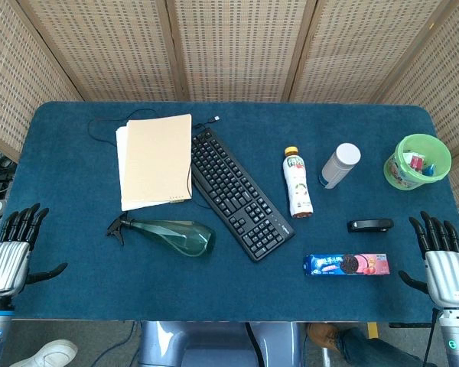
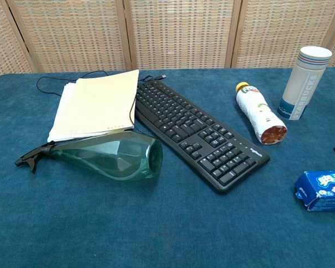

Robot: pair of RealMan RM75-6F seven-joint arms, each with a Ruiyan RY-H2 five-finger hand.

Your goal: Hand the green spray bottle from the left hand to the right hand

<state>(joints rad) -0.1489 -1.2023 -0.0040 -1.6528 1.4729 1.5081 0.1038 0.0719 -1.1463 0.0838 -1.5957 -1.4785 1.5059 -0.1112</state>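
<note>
Both of your hands are showing only in the head view, and the chest view is missing them entirely. Your left hand is hovering above the near left edge of the desk, fingers spread and pointing away from you, thumb out to the side, gripping nothing. Your right hand is hovering the same way above the near right edge, fingers apart and empty. Both forearms are being cut off by the bottom of the frame.

The green spray bottle is lying on its side left of centre, nearer your left hand but well apart from it, black nozzle pointing left and wide base toward the black keyboard. In the chest view the blue biscuit packet is getting cropped at the right edge, and only a sliver of the black stapler is showing there.

Further back, a stack of cream papers is lying just beside the keyboard's left side. A drink bottle is lying on its side right of the keyboard, with a white tumbler standing near it. A green tub is sitting at the far right; its contents are too small to tell.

Blue cloth is covering the desk, and woven screen panels are standing behind it.
</note>
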